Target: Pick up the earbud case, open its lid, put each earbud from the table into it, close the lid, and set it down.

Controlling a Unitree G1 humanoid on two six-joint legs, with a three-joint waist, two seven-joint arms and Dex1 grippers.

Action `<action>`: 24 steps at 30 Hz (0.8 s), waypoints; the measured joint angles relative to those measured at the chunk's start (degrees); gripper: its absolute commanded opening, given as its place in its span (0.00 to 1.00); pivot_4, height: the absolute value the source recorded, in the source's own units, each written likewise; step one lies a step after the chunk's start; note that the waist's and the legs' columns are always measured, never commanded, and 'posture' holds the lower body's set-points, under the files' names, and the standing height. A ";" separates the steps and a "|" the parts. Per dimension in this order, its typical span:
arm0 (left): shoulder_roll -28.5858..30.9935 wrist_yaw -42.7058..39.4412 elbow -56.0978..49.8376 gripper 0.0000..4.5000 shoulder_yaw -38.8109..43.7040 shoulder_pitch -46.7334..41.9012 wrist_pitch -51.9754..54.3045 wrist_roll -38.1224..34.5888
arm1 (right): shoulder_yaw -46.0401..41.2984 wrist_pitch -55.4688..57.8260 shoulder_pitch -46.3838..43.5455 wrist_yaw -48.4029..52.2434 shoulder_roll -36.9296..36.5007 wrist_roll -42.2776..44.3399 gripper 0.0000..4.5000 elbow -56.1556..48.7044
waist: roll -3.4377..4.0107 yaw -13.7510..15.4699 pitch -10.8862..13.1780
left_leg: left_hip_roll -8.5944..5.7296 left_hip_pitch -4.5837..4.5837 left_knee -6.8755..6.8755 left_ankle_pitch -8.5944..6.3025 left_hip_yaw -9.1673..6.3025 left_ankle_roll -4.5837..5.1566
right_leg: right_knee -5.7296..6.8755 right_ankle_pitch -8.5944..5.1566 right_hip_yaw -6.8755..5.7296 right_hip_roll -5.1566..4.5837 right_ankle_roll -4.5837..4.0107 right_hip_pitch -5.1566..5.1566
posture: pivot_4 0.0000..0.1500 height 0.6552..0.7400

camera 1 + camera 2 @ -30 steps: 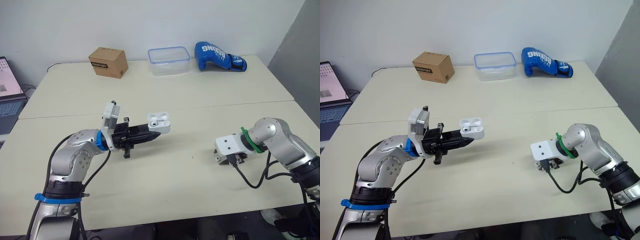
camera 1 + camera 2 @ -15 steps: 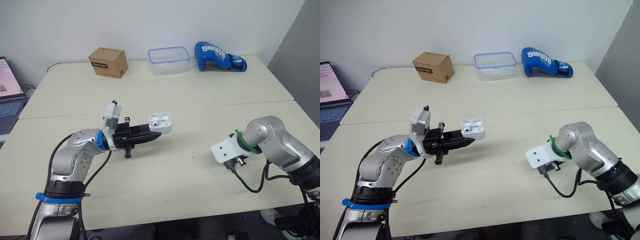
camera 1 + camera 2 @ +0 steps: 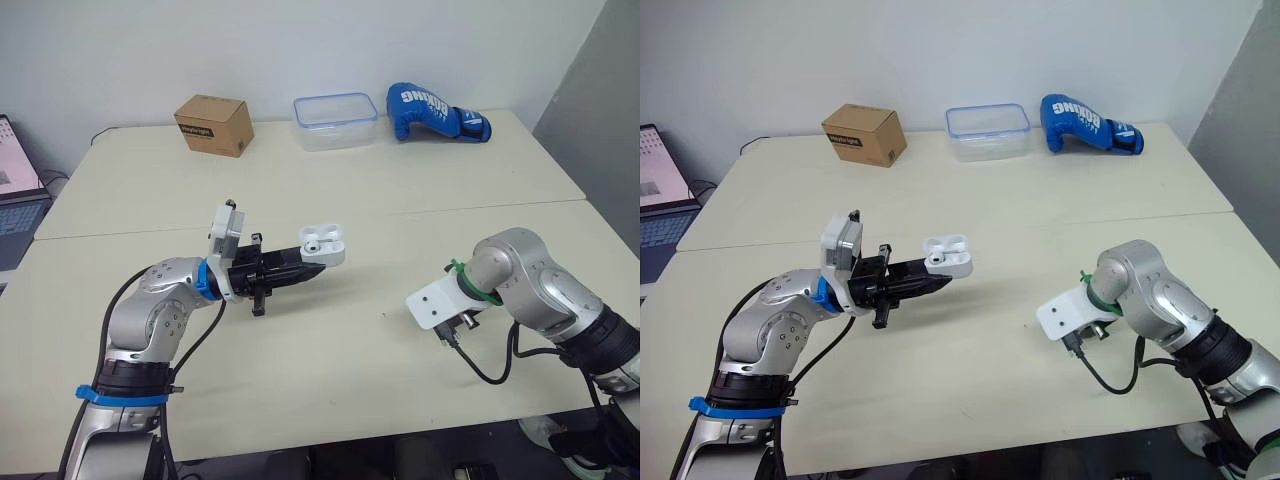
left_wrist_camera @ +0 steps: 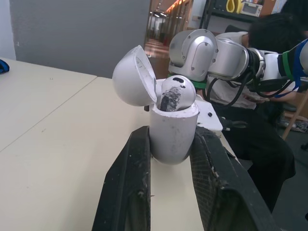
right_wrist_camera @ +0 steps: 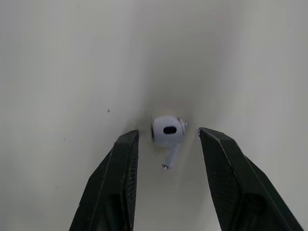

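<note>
Cardboard box (image 3: 212, 124): closed, at the back left of the bench (image 3: 400, 200); no part in the job.
Left jaws: clamped on the lower body of the earbud case (image 3: 322, 243), held in the air above the middle of the bench, with the hinge left free.
Earbud case: lid (image 4: 134, 77) swung open, and one earbud (image 4: 177, 92) sits in a well.
Case handling: likely light, hard and glossy; a grip across the lower shell looks sound, though the smooth sides could slip.
Plastic container (image 3: 335, 135): clear tub at the back, near the middle, with nothing visible inside.
Boxing glove (image 3: 435, 111): blue, lying just beside the tub.
Right jaws: apart and low over the bench on the right, one on each side of the loose earbud (image 5: 168, 131), not yet closed on it.
Loose earbud: lying on the bench, well apart from the case.
Earbud handling: probably very light, rigid and slick; best pinched across the round head, gently, or it may squirt out.
</note>
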 measured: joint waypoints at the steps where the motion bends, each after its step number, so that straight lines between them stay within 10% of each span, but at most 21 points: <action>1: -0.04 0.02 0.00 0.18 0.00 0.03 -0.09 0.02 | 0.29 0.01 -0.29 0.02 0.00 0.07 0.45 -0.02 | 0.00 0.00 0.00 | -0.01 0.00 0.00 0.00 0.00 0.00 | -0.01 0.00 0.00 0.00 0.00 0.00 | 1.00 0.89; 24: -0.11 0.24 0.00 0.18 0.00 1.14 -1.86 0.03 | 2.79 0.22 -0.83 0.18 -1.83 0.39 0.45 -1.12 | 0.00 0.01 0.00 | 0.00 0.00 0.00 0.00 0.00 0.00 | 0.00 0.00 -0.01 0.00 0.00 0.00 | 1.00 0.89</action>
